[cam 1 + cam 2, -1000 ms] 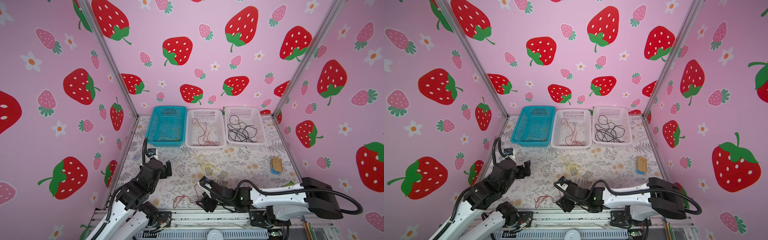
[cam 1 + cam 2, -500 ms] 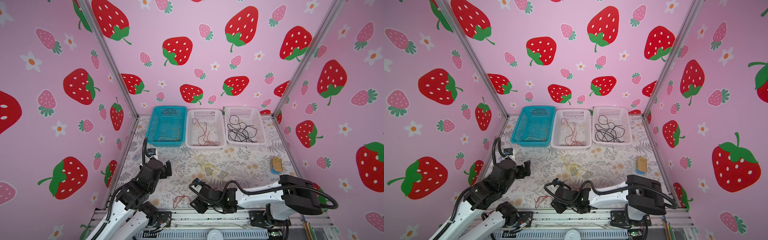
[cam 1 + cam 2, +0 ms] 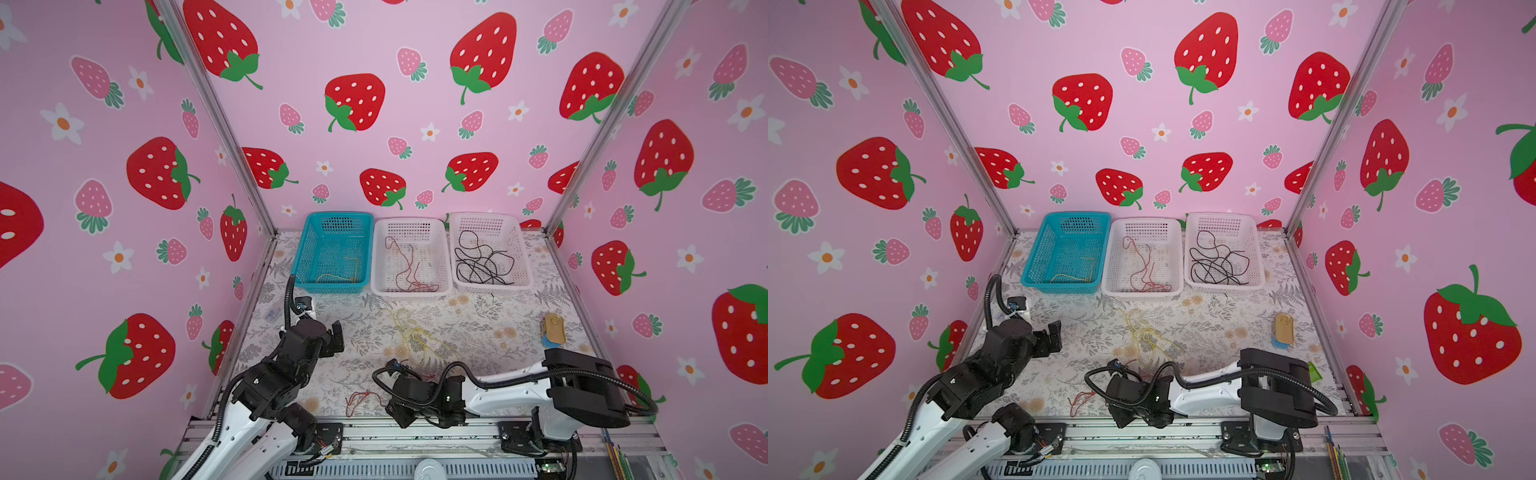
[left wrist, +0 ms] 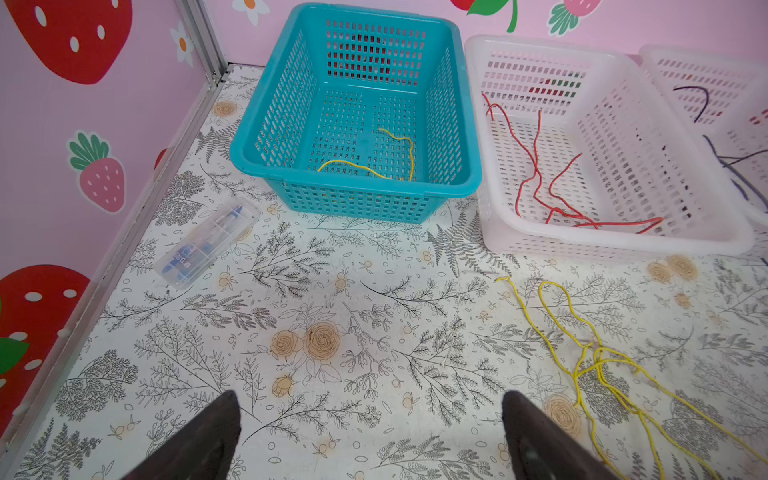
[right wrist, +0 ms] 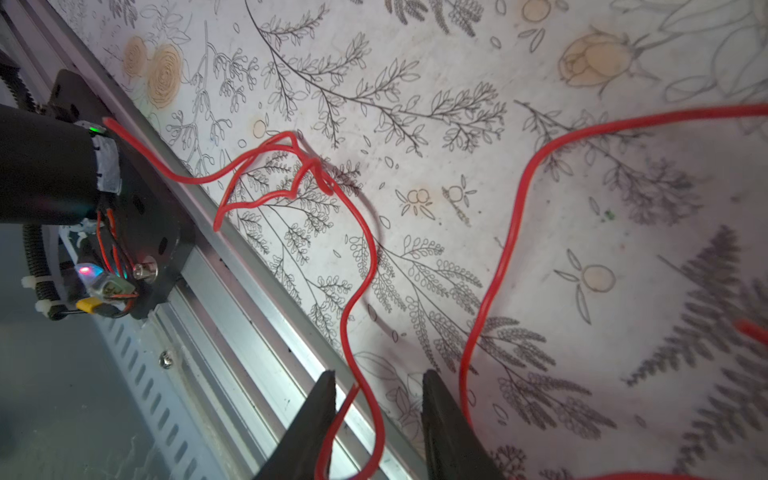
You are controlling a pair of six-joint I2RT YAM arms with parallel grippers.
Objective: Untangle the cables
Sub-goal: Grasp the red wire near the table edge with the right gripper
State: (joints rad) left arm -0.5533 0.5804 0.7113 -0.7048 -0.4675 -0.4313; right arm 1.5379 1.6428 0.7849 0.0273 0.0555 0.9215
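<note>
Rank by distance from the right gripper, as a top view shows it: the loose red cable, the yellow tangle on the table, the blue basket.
1. loose red cable: at the front edge, running between the open jaws of the right gripper.
2. yellow tangle: mid-table, farther back.
3. blue basket: back row, left end.
</note>
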